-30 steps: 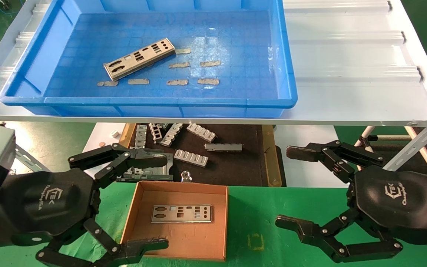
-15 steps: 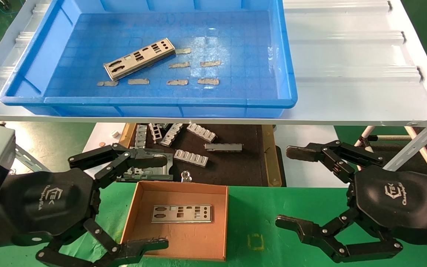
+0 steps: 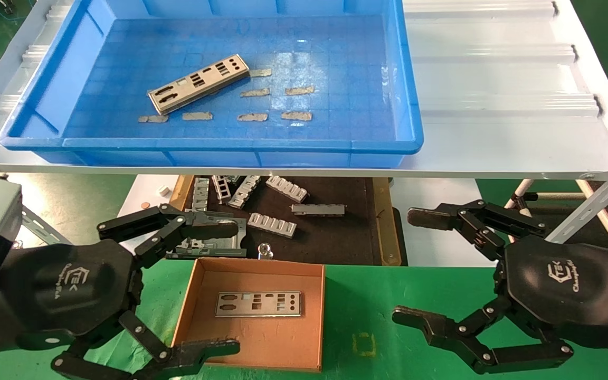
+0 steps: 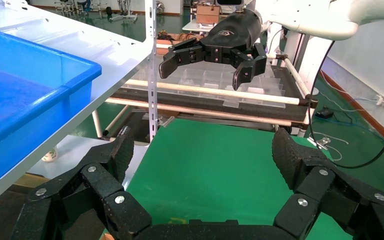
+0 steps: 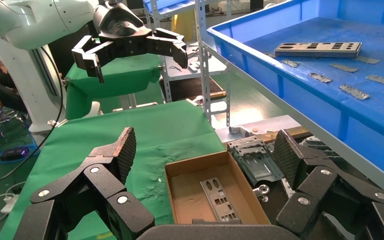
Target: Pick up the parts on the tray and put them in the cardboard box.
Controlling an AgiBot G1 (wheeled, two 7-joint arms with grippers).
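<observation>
A stack of thin silver punched metal plates (image 3: 198,83) lies tilted in the large bright-blue plastic tray (image 3: 409,105) at 12 o'clock; another (image 3: 258,304) plate rests flat inside the small brown cardboard box (image 3: 314,316) on the green surface (image 3: 367,295). The left end effector (image 3: 203,287) at 8 o'clock and the right end effector (image 3: 420,269) at 4 o'clock both hover wide open, holding nothing

A green-covered table (image 3: 388,316) fills the near ground, and the cardboard box (image 3: 254,348) sits directly on it at about 7 o'clock, one silver plate (image 3: 258,304) flat inside. Beyond it, toward 12 o'clock, a pale metal shelf (image 3: 494,105) carries the blue tray (image 3: 50,89) on its 10 o'clock side. Between them lies a lower dark mat (image 3: 330,232) strewn with grey brackets (image 3: 272,224).
</observation>
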